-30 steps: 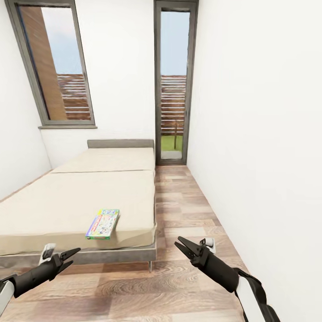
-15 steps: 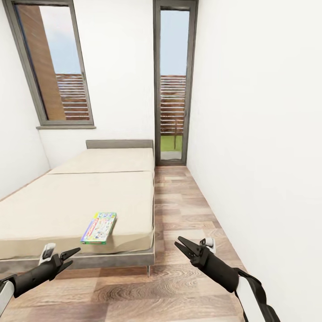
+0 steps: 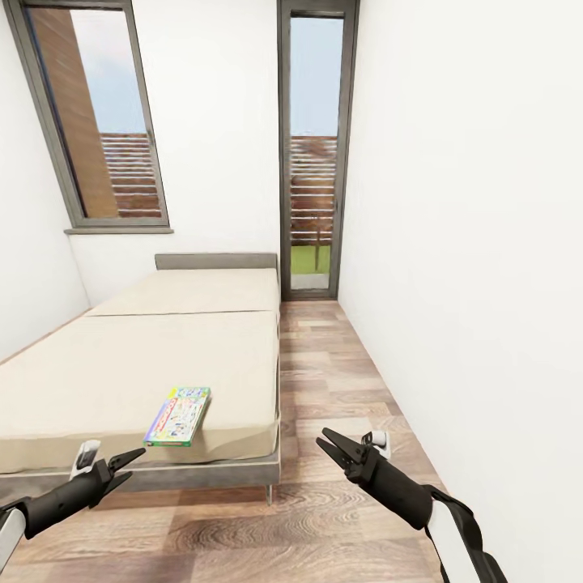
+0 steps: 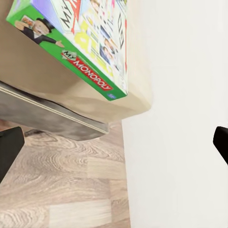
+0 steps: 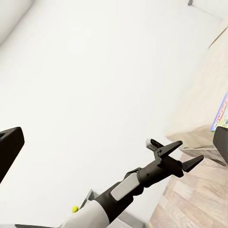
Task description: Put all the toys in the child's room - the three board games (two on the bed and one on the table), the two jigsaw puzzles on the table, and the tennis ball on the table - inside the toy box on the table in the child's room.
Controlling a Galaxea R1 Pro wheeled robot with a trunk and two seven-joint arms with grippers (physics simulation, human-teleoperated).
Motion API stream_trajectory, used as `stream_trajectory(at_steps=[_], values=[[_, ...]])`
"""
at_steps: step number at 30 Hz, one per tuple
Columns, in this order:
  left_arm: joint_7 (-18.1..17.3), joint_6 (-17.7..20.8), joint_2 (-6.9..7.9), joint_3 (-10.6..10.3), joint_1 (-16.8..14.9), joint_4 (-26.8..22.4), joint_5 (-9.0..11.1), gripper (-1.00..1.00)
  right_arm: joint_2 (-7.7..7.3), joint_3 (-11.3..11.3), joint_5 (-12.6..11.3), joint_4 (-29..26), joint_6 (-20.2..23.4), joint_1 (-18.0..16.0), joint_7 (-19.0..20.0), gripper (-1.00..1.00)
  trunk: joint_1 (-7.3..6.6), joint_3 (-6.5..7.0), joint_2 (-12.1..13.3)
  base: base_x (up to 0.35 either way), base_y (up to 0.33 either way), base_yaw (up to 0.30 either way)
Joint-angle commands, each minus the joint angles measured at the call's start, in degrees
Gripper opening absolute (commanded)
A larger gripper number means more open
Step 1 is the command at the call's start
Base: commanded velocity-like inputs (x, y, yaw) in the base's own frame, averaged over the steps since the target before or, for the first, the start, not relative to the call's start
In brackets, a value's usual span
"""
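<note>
One board game, the white-green Monopoly box (image 3: pixel 178 415), lies flat near the bed's (image 3: pixel 121 364) front right corner; the left wrist view shows the box (image 4: pixel 76 42) close up at the mattress edge. My left gripper (image 3: pixel 138 464) hovers open and empty over the floor, just short of the bed frame, below the box. My right gripper (image 3: pixel 321 438) is open and empty above the floor to the right of the bed. In the right wrist view the left gripper (image 5: pixel 190 152) shows open, and a small yellow-green ball (image 5: pixel 74 208) sits far off. A bit of the table shows behind my left arm; the toy box can't be made out.
A white wall (image 3: pixel 470 243) runs close along my right. A strip of wood-plank floor (image 3: pixel 332 364) leads between the bed and that wall to a tall glass door (image 3: pixel 312 162). A window (image 3: pixel 97 121) is set in the far wall above the headboard.
The whole view shifted a little a second ago, so the bed and the box sit slightly further left; it has been steady since. Both arms keep the same pose.
</note>
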Motion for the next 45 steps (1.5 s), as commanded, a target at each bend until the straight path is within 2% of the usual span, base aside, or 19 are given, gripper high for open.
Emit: stream_trajectory(at_steps=[1, 15, 33, 45], values=[[-0.1, 0.4, 0.02, 0.1, 0.0, 0.0, 0.2, 1.0, 0.05, -0.1, 0.0, 0.0, 0.3, 0.0, 0.1, 1.0, -0.01, -0.06, 0.0, 0.006, 0.001, 0.0], [-0.3, 1.1, 0.36, 0.2, 0.0, 0.0, 0.3, 1.0, 0.05, -0.1, 0.0, 0.0, 0.3, 0.0, 0.1, 1.0, -3.09, 2.45, 5.6, 0.001, 0.0, 0.0], [-0.3, 0.7, 0.34, 0.5, 0.0, 0.0, 0.4, 1.0, 0.05, -0.1, 0.0, 0.0, 0.3, 0.0, 0.1, 1.0, -3.09, 2.45, 5.6, 0.003, 0.0, 0.0], [-0.3, 0.6, 0.3, 0.5, 0.0, 0.0, 0.4, 1.0, 0.05, -0.1, 0.0, 0.0, 0.3, 0.0, 0.1, 1.0, -3.09, 2.45, 5.6, 0.115, -0.032, 0.0]])
